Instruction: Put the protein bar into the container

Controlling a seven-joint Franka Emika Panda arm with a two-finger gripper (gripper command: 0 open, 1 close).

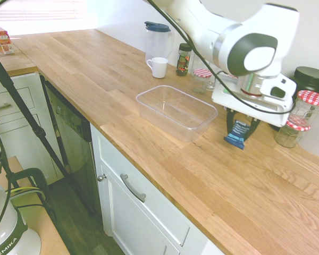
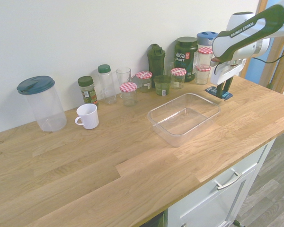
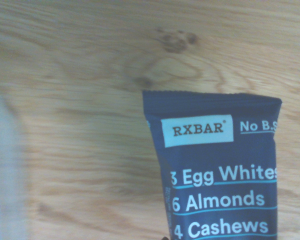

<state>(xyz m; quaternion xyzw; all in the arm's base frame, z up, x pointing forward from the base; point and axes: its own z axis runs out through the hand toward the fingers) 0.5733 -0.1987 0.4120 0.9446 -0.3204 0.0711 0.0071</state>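
Gripping the protein bar point(image 1: 237, 135) beside the container point(image 1: 176, 114)

The protein bar point(image 3: 220, 165) reads "RXBAR", "3 Egg Whites"; the dark tub point(image 2: 186, 59) apparently "vega SPORT"; the arm point(image 2: 251, 33) "FRANKA EMIKA".

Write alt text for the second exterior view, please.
The robot's end effector grips a blue protein bar beside an empty clear container on a wooden counter. Lidded jars, bottles and a white mug stand along the wall.
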